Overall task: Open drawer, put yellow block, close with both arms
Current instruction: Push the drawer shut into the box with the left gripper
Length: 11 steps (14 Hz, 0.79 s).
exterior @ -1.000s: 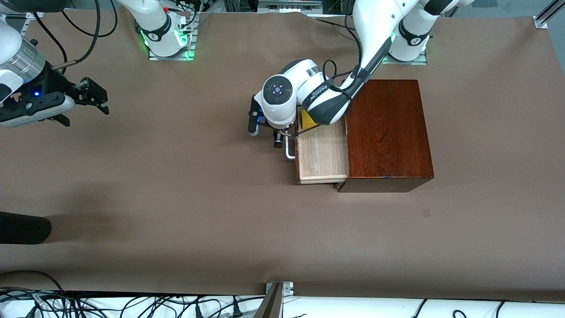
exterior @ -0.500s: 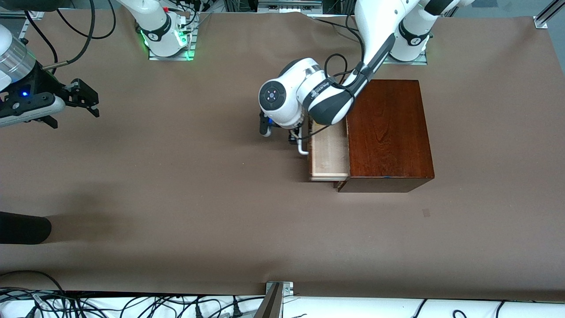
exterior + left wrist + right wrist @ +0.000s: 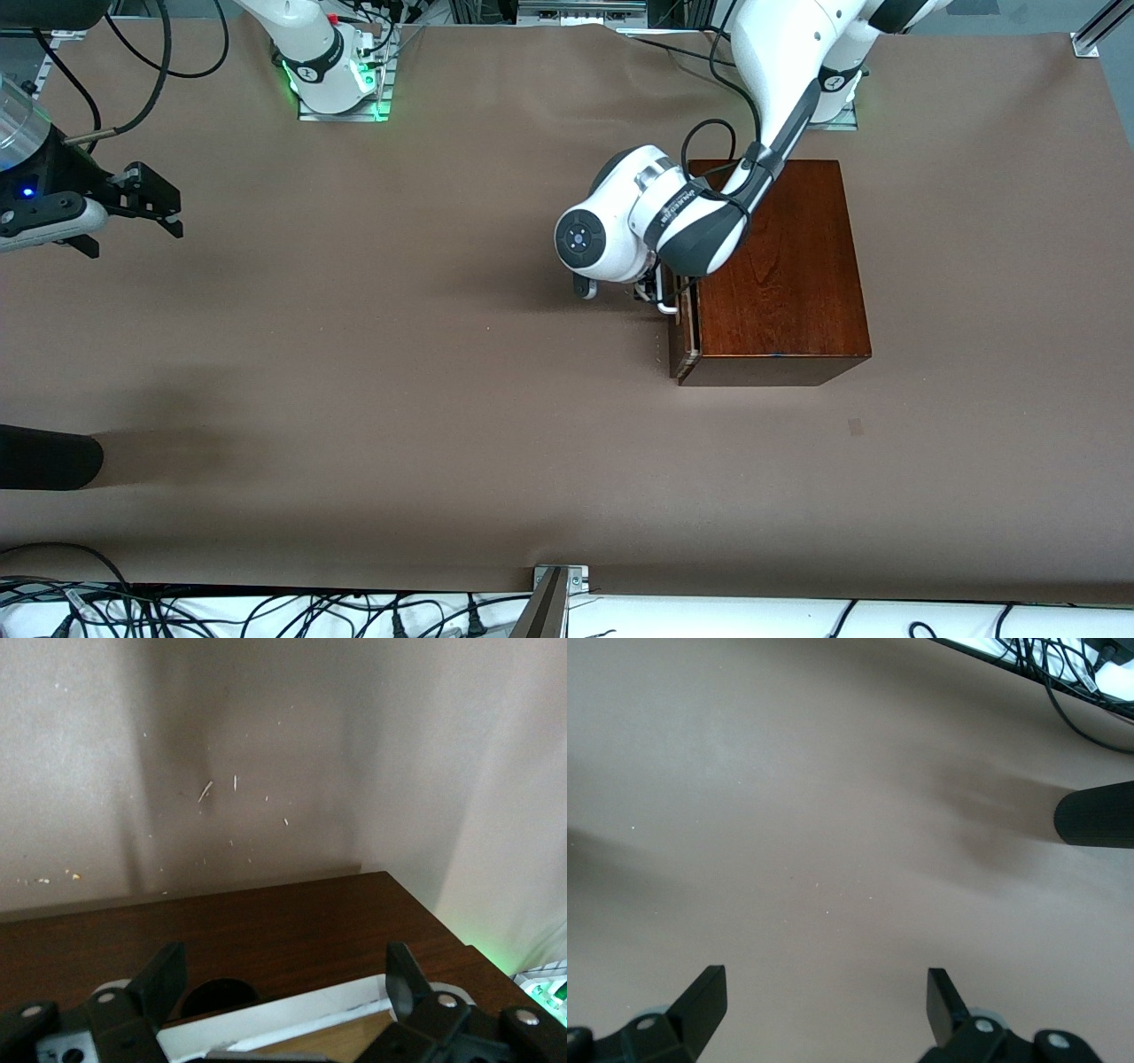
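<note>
The mahogany box [image 3: 780, 266] stands toward the left arm's end of the table. Its drawer [image 3: 683, 341] is pushed almost fully in; only a thin gap shows at its dark front. My left gripper [image 3: 654, 299] is at the white bar handle [image 3: 667, 307], mostly hidden under its wrist. In the left wrist view the gripper [image 3: 283, 967] is open, and the handle [image 3: 283, 1020] lies between its fingers against the drawer front [image 3: 266, 926]. The yellow block is hidden. My right gripper [image 3: 158, 206] waits open and empty over bare table [image 3: 828, 988] at the right arm's end.
A black cylinder [image 3: 44, 456] juts in over the table at the right arm's end, nearer the front camera; it also shows in the right wrist view [image 3: 1097, 817]. Cables [image 3: 266, 611] lie along the table's near edge.
The drawer has slid from about half open to almost shut, and my left gripper moved with the handle toward the box. The yellow block went out of sight. My right gripper drew back toward its end.
</note>
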Tool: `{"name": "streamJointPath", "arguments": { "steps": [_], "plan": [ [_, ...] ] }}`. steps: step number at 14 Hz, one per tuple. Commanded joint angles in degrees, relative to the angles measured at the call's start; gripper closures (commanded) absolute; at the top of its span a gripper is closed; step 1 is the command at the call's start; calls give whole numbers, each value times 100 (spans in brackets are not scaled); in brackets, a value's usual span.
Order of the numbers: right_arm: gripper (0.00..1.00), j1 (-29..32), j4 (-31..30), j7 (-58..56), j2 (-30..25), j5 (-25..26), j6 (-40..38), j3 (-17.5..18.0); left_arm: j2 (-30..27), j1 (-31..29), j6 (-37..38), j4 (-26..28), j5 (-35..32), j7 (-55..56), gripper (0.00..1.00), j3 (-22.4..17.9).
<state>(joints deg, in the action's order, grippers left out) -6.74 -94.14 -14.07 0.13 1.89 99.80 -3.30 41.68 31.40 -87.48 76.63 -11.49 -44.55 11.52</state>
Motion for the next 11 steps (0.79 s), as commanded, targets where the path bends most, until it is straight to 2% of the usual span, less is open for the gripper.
{"name": "streamJointPath", "arguments": {
  "steps": [1,8,11],
  "plan": [
    [0,41,124,36,39,-13,-110,13,-177,-46,117,151,-222,-141,0,-35],
    [0,6,124,53,30,-22,-110,66,-431,-143,267,89,-179,-71,0,-44],
    [0,6,124,53,30,-22,-110,66,-826,-309,231,-7,276,559,0,-27]
  ]
}}
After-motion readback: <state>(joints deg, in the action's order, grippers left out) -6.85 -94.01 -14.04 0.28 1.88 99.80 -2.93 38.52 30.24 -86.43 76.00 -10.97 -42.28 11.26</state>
